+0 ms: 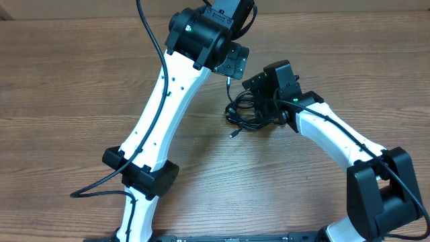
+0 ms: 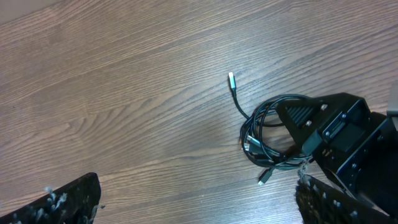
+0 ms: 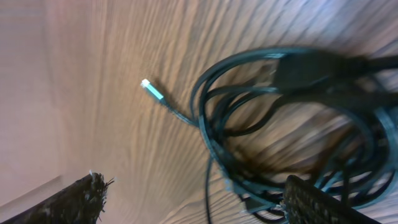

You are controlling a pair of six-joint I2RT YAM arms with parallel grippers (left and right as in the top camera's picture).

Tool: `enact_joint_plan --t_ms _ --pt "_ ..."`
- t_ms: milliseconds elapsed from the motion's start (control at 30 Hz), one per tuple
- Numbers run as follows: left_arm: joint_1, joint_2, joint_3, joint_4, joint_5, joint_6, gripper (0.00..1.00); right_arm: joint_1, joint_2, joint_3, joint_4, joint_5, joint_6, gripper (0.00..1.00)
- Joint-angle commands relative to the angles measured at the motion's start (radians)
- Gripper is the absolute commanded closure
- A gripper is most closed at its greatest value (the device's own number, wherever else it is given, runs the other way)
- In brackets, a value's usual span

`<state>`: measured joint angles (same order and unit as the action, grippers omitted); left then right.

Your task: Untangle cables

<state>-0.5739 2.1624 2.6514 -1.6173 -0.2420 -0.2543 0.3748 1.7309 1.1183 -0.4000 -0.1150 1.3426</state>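
Note:
The cables [image 1: 247,113] lie as one tangled coil of thin black cords on the wooden table, right of centre. One silver-tipped plug end [image 1: 233,134] sticks out at the coil's lower left. In the left wrist view the coil [image 2: 268,138] has one plug [image 2: 231,79] trailing away and another [image 2: 263,178] at its edge. My right gripper [image 1: 267,97] is open and low over the coil. In the right wrist view [image 3: 193,205] its right finger overlaps the cords [image 3: 273,118]. My left gripper [image 1: 232,66] is open, empty, and raised beside the coil [image 2: 193,208].
The white left arm [image 1: 161,114] crosses the table's middle from the front edge to the far side. Its thick black wire [image 1: 151,33] loops at the back. The right arm [image 1: 336,134] comes in from the front right. Bare wood table [image 1: 67,101] lies to the left.

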Motion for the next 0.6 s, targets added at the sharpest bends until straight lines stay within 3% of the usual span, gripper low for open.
enact_joint_plan --t_ms 0,567 --pt "0.005 -0.031 0.021 -0.003 0.006 0.016 0.0 0.008 -0.001 0.006 -0.034 0.05 -0.035 0.11" --pt "0.005 -0.031 0.021 -0.028 -0.002 0.054 0.0 0.137 0.002 -0.014 -0.103 0.134 -0.035 0.11"
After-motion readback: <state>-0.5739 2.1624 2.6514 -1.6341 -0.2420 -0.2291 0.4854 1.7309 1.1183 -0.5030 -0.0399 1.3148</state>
